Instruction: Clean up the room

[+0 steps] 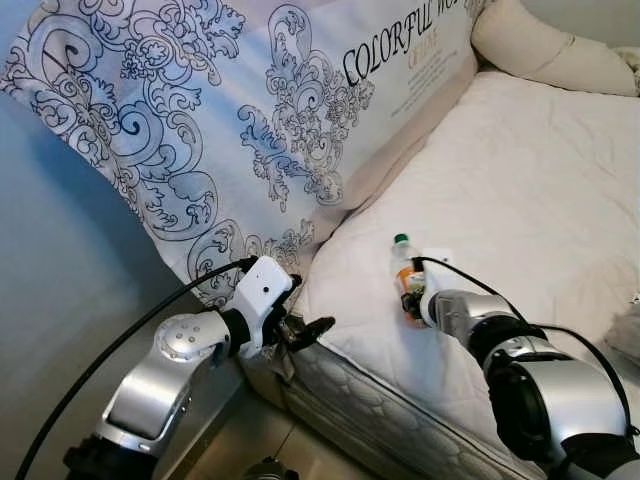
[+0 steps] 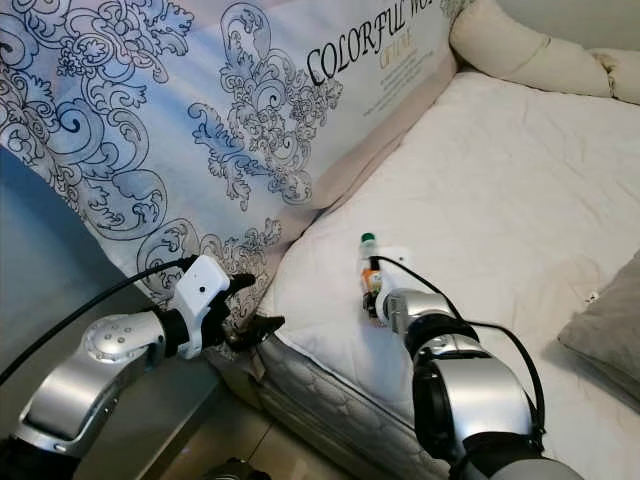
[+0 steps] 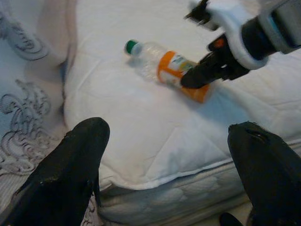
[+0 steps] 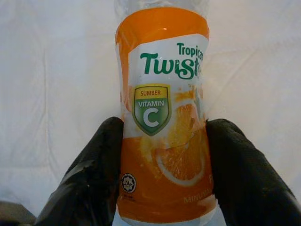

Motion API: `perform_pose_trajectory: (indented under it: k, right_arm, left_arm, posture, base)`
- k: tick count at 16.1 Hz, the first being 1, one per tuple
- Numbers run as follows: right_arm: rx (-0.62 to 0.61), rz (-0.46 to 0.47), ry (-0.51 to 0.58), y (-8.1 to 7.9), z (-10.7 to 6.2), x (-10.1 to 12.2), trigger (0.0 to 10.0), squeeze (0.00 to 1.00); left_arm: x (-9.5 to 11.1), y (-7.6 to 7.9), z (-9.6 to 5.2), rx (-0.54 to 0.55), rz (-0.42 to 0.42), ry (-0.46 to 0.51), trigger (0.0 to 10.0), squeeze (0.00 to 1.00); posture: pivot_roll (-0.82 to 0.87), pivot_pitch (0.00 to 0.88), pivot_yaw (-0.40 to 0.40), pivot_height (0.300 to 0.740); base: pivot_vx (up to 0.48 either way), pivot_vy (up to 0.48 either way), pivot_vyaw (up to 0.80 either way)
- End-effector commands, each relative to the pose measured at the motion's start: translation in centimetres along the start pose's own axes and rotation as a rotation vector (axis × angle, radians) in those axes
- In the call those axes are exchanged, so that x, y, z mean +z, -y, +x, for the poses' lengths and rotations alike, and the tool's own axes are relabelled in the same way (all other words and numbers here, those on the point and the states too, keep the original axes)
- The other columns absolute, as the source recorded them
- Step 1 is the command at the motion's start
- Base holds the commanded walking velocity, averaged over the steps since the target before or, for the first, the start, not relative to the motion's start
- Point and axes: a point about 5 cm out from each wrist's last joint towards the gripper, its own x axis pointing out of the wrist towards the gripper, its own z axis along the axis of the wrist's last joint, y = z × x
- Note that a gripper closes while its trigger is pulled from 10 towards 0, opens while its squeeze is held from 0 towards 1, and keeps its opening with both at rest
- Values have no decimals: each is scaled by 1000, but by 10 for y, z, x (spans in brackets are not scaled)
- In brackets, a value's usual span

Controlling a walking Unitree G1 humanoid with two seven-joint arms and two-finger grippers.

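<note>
A clear plastic bottle (image 1: pixel 404 262) with a green cap and an orange juice label is held above the white mattress (image 1: pixel 520 170) near its front corner. My right gripper (image 4: pixel 164 129) is shut on the bottle's (image 4: pixel 164 70) lower labelled half, one black finger (image 4: pixel 101 160) pressed against each side. From the left wrist view, the bottle (image 3: pixel 160 63) is off the mattress with the right gripper's fingers (image 3: pixel 207 70) on it. My left gripper (image 1: pixel 305 325) hovers open, holding nothing, just off the mattress corner, to the left of the bottle.
A large blue-and-white patterned pillow (image 1: pixel 230 110) leans along the mattress's left side. A cream pillow (image 1: pixel 550 50) lies at the far end. A grey cushion (image 2: pixel 610 330) sits at the right edge. Bare floor (image 1: pixel 260 430) shows below the mattress corner.
</note>
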Motion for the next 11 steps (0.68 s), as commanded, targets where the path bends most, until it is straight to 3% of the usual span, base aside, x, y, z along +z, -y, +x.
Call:
perform_pose_trajectory:
  k: [1, 3, 4, 7, 8, 9, 11]
  right_arm:
    - [-11, 44, 20, 6, 0, -2, 0, 0]
    - [-5, 76, 66, 9, 0, 0, 0, 0]
    - [-9, 146, 220, 15, -2, 11, 0, 0]
    - [-9, 223, 363, 21, -9, 22, 39, 0]
    - [-4, 248, 406, 23, -12, 25, 1255, 0]
    - [22, 277, 546, 26, -26, 29, 10000, 0]
    - [59, 262, 660, 26, -41, 25, 10000, 0]
  left_arm:
    - [0, -5, -4, 49, 12, 2, 10000, 0]
    - [-2, -6, -4, 89, 2, 14, 10000, 0]
    - [-2, -10, -5, 173, -29, 50, 10000, 0]
    - [-2, -13, -8, 256, -51, 86, 10000, 0]
    - [-2, -14, -9, 280, -49, 94, 10000, 0]
    - [-4, -15, -14, 352, -59, 113, 10000, 0]
    - [-5, -19, -19, 466, -57, 149, 10000, 0]
  posture:
    - [97, 0, 69, 740]
    - [80, 0, 73, 740]
    - [55, 0, 85, 740]
    - [49, 0, 81, 740]
    - [50, 0, 79, 740]
    - [55, 0, 71, 740]
    - [51, 0, 71, 740]
  base:
    - [0, 0, 0]
    - [0, 0, 0]
    - [0, 0, 0]
    - [0, 0, 0]
    - [0, 0, 0]
    - [0, 0, 0]
    - [0, 0, 0]
